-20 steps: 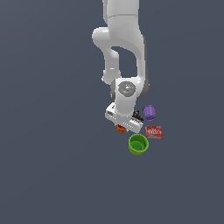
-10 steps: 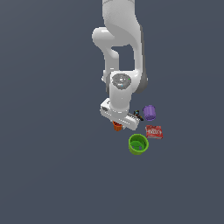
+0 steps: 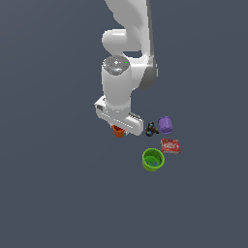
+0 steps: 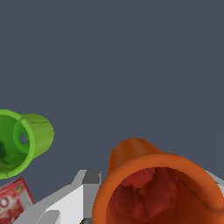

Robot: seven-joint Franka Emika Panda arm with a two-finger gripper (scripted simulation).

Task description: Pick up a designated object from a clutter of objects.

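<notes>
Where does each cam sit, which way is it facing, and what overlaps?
Exterior view: off the arm, above, looking down at the arm, orange cup, purple cup.
Wrist view: on the wrist, looking past a grey finger into the orange cup.
Shared: orange cup, green cup, red packet.

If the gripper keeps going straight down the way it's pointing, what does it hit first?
Probably the surface below, as the orange cup is already held: in the wrist view its open mouth sits right beside a finger, and from outside it peeks out just under the gripper. How much gap remains is unclear.
</notes>
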